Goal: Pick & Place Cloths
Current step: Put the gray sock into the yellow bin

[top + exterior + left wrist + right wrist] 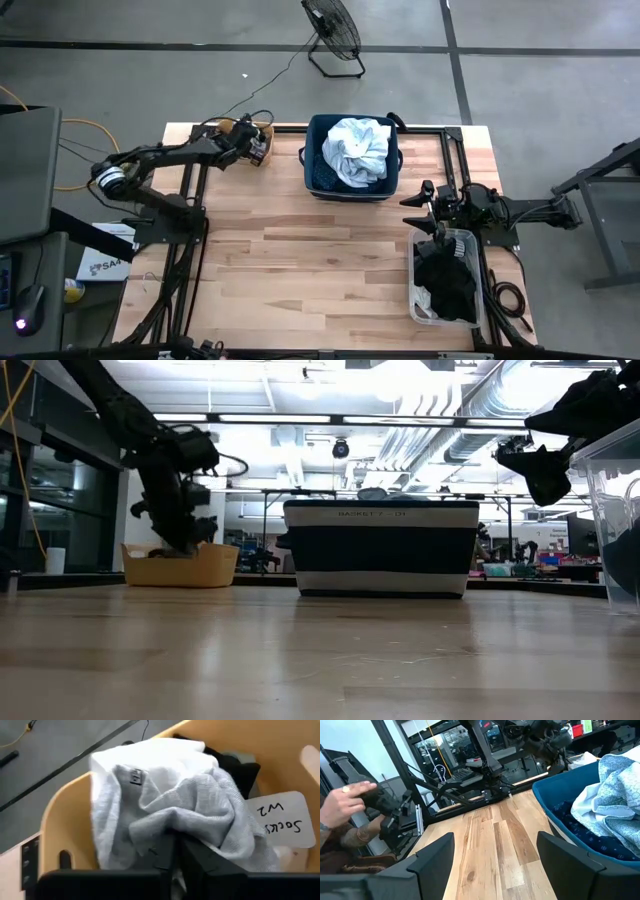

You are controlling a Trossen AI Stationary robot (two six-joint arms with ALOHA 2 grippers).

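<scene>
An orange tub point(262, 142) stands at the table's far left corner; it shows in the low view point(180, 568) and the left wrist view point(60, 830). It holds a pale grey-white cloth point(165, 795) and a black piece point(245, 772). My left gripper point(176, 855) reaches down into the tub, shut on the pale cloth. A navy bin point(318, 160) at the far middle holds a pale blue-white shirt point(358, 150) over a dark-blue patterned one point(590, 837). My right gripper point(495, 850) is open and empty, right of the navy bin point(420, 198). My left gripper pinches a bunched fold of the pale grey-white cloth point(160, 832) between its two fingers, coming from above and slanting down into the tub. The cloth lies heaped in the tub, slack. One layer or several, I cannot tell.
A clear plastic bin point(415, 275) with black pieces point(445, 285) stands at the table's near right, just below my right arm. A white label reading "Socks W2" point(280, 817) sits on the tub's wall. A person's hand point(347, 800) shows beyond the table.
</scene>
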